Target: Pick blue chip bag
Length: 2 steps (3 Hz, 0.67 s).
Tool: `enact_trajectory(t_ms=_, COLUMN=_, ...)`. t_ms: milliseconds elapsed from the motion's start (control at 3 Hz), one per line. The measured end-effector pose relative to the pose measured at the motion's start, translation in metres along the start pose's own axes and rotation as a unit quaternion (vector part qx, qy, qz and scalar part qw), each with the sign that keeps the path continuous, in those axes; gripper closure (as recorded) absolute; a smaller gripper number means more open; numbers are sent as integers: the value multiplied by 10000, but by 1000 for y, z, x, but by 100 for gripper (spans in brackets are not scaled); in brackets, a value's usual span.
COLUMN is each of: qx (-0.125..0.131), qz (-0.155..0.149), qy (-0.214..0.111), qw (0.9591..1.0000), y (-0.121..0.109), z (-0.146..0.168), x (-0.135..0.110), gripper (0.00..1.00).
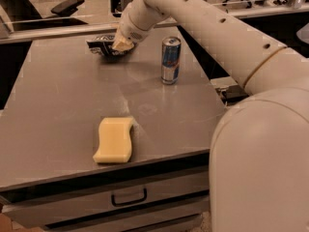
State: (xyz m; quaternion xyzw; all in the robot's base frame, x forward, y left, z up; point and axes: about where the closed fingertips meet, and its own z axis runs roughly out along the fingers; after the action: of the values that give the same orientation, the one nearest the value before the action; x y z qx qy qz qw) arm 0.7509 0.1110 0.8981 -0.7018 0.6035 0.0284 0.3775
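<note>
The blue chip bag [100,43] is a small crinkled dark foil bag with white lettering, lying at the far middle of the grey table [58,100]. My gripper [120,45] reaches in from the upper right and sits on the bag's right end, covering part of it. The rest of the bag sticks out to the left of the gripper.
An upright blue-and-silver drink can [170,60] stands to the right of the bag. A yellow sponge [115,139] lies near the table's front edge. A drawer with a handle [129,196] is below. My arm's large shell [260,153] fills the right foreground. Office chairs stand behind.
</note>
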Motion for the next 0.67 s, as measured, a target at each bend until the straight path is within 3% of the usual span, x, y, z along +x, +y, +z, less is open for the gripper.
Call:
enact_trajectory(t_ms=333, qx=199, qz=156, qy=-487, qw=9985, y=-7, z=-25, x=-6, gripper=100)
enact_trajectory(t_ms=667, qx=327, qz=319, qy=-1242, qw=9912, y=-6, z=-70, x=-16, gripper=100)
